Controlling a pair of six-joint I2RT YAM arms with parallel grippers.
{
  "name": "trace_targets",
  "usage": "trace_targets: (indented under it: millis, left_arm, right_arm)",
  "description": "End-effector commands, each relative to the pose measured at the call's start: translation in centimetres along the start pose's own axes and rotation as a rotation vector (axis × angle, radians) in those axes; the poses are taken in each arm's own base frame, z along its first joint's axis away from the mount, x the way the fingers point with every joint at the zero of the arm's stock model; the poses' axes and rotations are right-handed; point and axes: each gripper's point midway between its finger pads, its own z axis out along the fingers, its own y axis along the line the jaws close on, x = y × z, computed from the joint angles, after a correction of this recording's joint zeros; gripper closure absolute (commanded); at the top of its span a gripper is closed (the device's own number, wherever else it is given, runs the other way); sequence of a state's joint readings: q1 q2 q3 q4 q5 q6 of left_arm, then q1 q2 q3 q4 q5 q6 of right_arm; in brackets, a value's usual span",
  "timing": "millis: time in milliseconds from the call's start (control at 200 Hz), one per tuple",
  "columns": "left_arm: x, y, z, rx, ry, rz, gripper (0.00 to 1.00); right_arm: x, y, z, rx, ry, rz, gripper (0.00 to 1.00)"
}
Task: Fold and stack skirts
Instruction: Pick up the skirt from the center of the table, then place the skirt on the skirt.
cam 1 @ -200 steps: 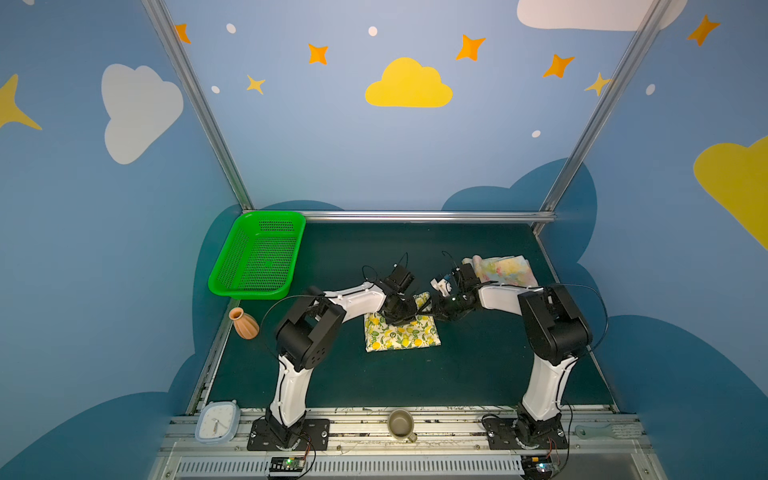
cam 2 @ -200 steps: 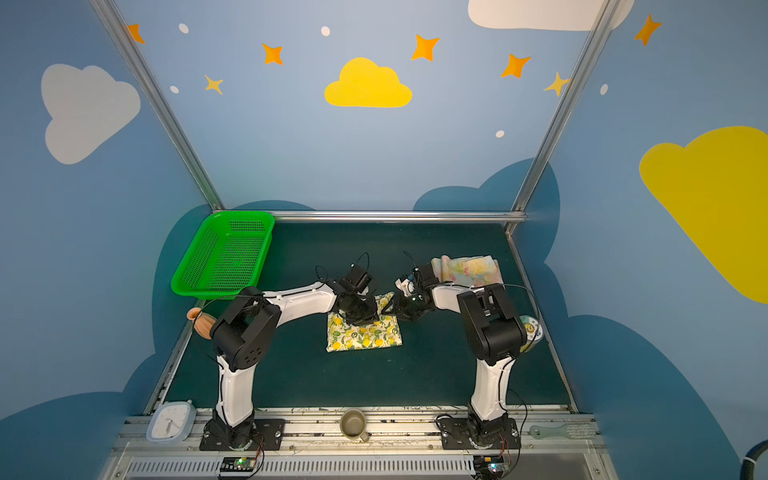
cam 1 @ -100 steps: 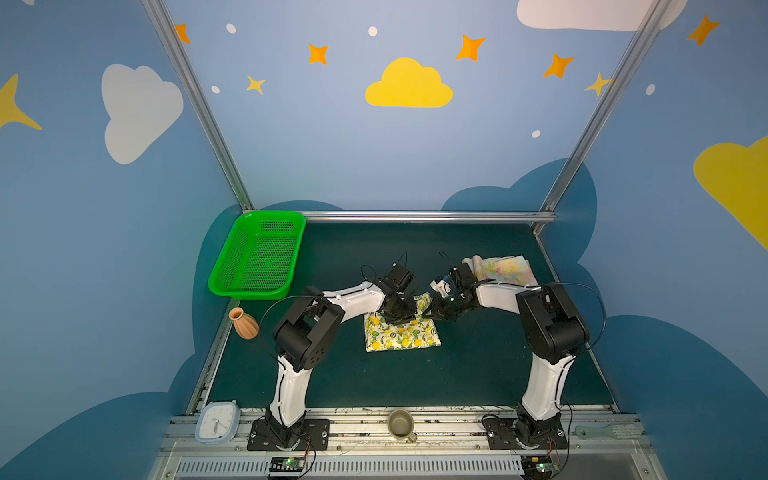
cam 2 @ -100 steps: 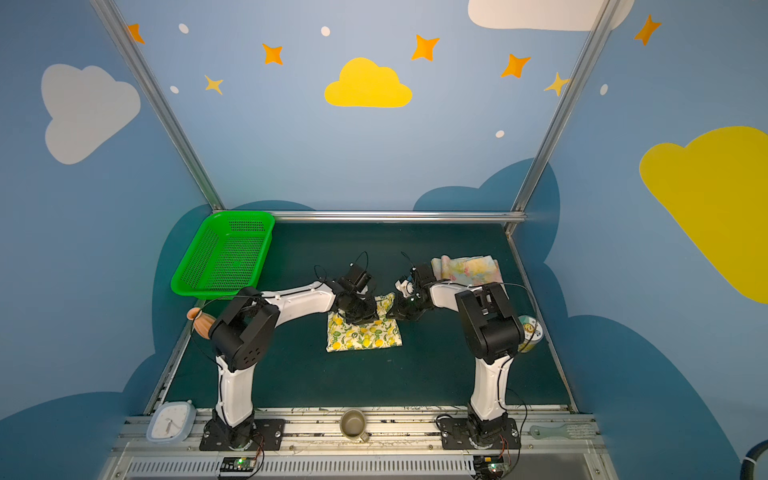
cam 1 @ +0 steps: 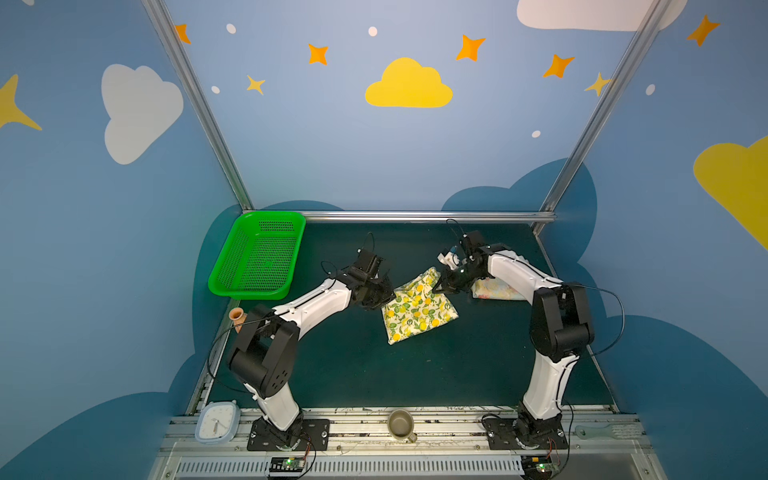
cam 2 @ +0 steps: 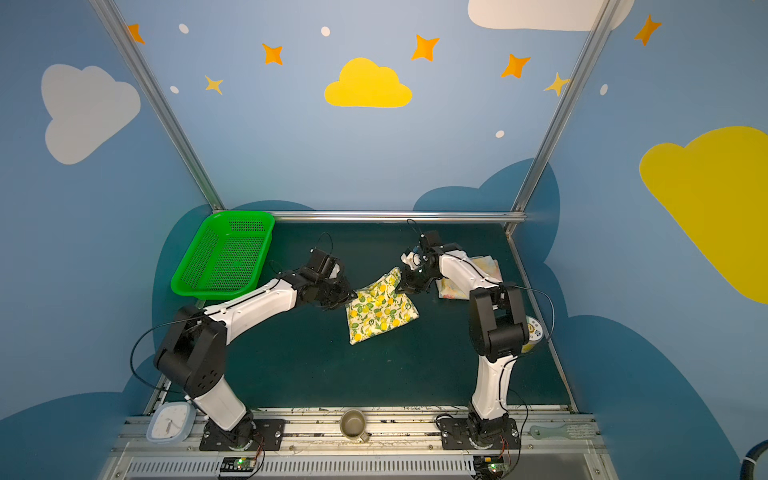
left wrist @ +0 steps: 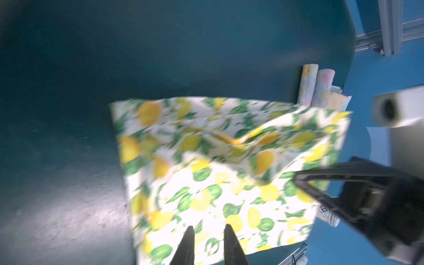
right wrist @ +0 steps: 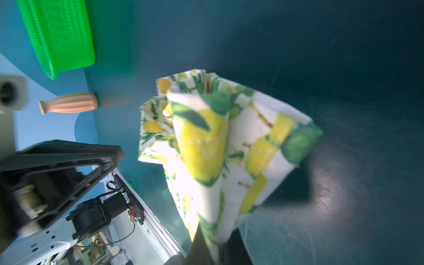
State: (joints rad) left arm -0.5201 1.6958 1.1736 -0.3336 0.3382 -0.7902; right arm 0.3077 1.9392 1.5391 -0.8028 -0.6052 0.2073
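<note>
**Both arms reached in, right pinching**

Left arm (cam 1: 316, 303) is stretched low toward centre from a raised elbow over its base. Left gripper (left wrist: 209, 231) points forward and down, jaws a narrow slot apart. Right arm (cam 1: 519, 274) is folded over a high elbow, forearm sloping in and down. Right gripper (right wrist: 213, 245) is clamped tight on a skirt (right wrist: 202, 142) corner. The two grippers are near each other but apart.

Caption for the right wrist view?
Right arm's fingers clamp the lemon-print skirt, one corner held above the dark mat.
</note>
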Motion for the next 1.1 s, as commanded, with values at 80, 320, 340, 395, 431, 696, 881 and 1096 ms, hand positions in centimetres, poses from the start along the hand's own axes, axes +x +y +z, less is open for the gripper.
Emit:
trace_targets:
  millis: [80,320,340,395,431,696,881,1096]
  left_arm:
    - [-0.2,0.6,-0.8,-0.014,-0.018,-0.009,0.75]
    - [-0.5,0.2,-0.9,-0.012,-0.012,-0.014,0.75]
    - [-0.6,0.2,-1.0,-0.013,-0.015,-0.015,0.75]
    - [-0.6,0.1,-1.0,-0.015,-0.014,-0.016,0.75]
    - [-0.7,0.0,-1.1,-0.014,-0.014,-0.018,0.75]
    - [-1.0,-0.6,-1.0,-0.017,0.004,-0.033,0.75]
    - [-1.5,-1.3,-0.7,-0.020,0.022,-0.039,0.75]
    - [-2.0,-2.3,-0.2,-0.024,0.036,-0.042,0.75]
  right_arm:
    - [-0.5,-0.5,-3.0,-0.012,0.055,-0.019,1.00]
    - [-3.0,-2.5,-6.2,-0.041,0.052,0.006,1.00]
    - [-3.1,-2.7,-6.5,-0.048,0.049,0.009,1.00]
    - [-3.5,-3.1,-7.3,-0.059,0.046,0.013,1.00]
    - [-3.7,-3.4,-7.8,-0.070,0.043,0.019,1.00]
    - [-5.6,-4.3,-11.7,-0.152,-0.018,0.027,1.00]
    - [-6.7,-4.8,-13.5,-0.219,-0.054,0.030,1.00]
    - [-7.9,-4.9,-15.8,-0.336,-0.148,-0.013,1.00]
